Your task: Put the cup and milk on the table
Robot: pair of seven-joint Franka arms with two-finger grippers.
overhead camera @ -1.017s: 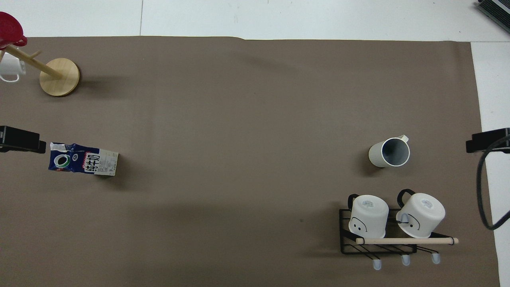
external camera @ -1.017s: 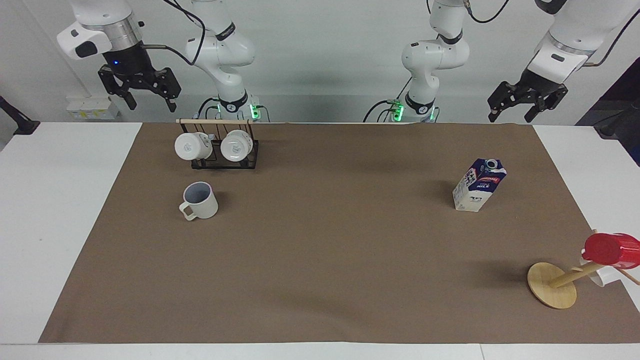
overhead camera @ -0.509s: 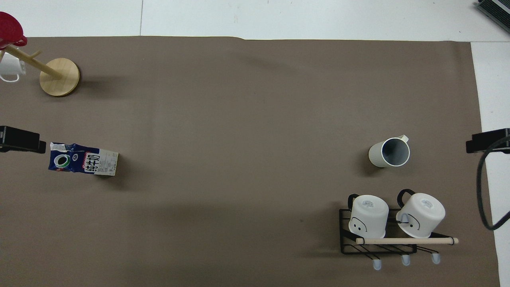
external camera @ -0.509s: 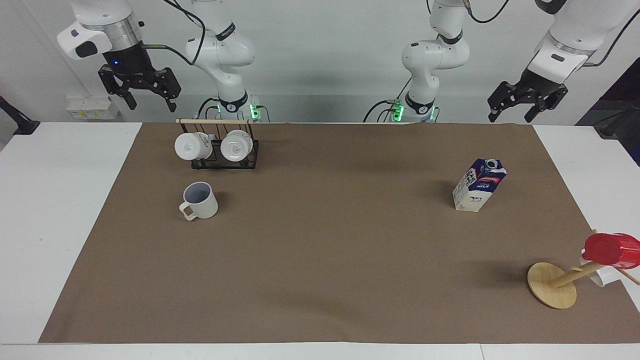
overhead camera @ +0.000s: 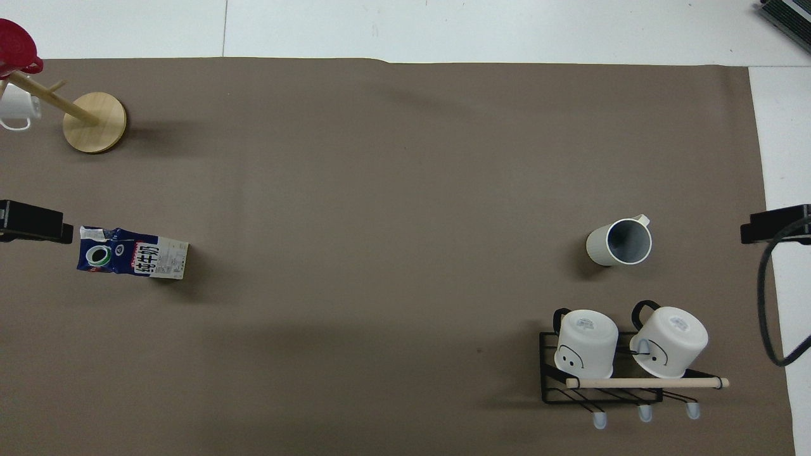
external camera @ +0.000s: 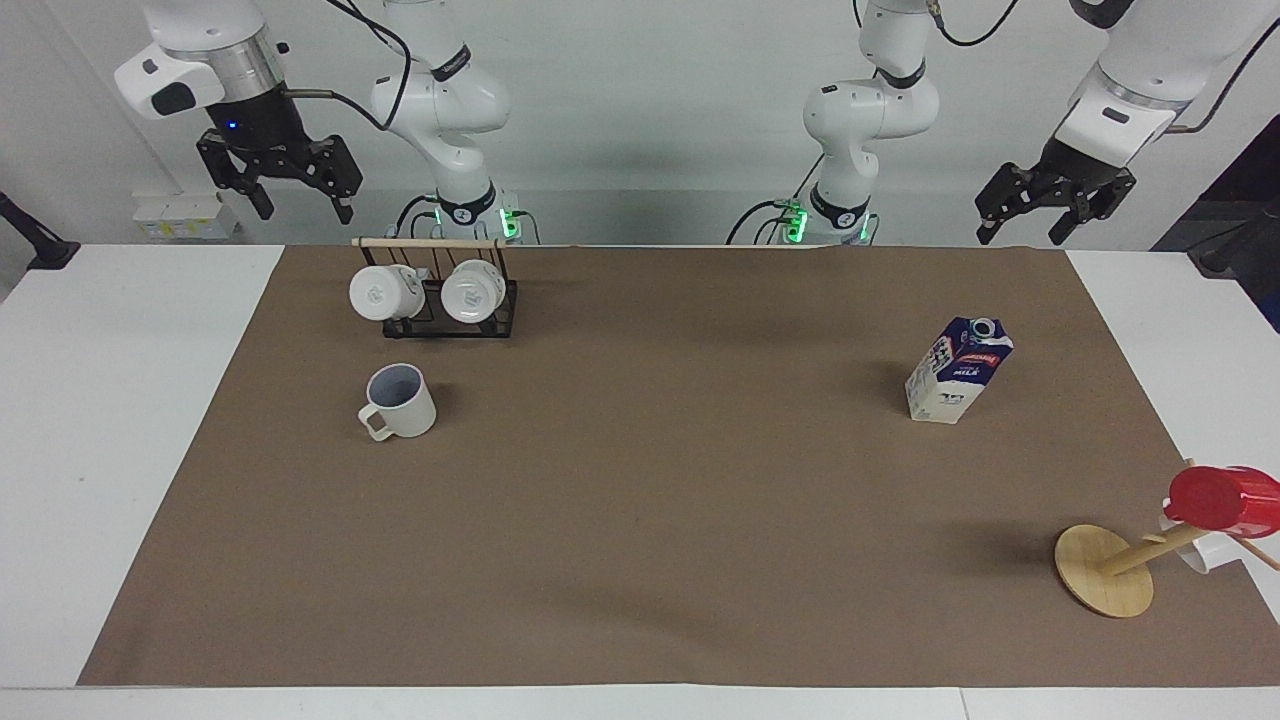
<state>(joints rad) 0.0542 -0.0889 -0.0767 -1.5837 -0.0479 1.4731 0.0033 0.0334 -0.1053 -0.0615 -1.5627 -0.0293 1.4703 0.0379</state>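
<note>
Upright on the brown sheet of the table (external camera: 60, 420) stand both task things, well apart. The cup (external camera: 399, 402) sits toward the right arm's end, its mouth up and its handle turned away from the robots; it is farther from the robots than the black rack (external camera: 450, 318), which holds two white mugs (external camera: 385, 292) on their sides under a wooden rail. The milk (external camera: 958, 369) stands toward the left arm's end, cap uppermost. Near the table corner at that end, along the edge farthest from the robots, a wooden stand (external camera: 1104, 571) carries a red cup (external camera: 1222, 498).

Neither gripper touches anything. The right gripper (external camera: 296, 205) hangs high in the air at the right arm's end, its fingers spread and empty. The left gripper (external camera: 1025, 233) hangs high at the left arm's end, its fingers likewise spread and empty. In the overhead view only a dark part of each gripper shows at the side margins, the left gripper (overhead camera: 31, 221) level with the milk (overhead camera: 133, 253) and the right gripper (overhead camera: 776, 223) level with the cup (overhead camera: 619, 242).
</note>
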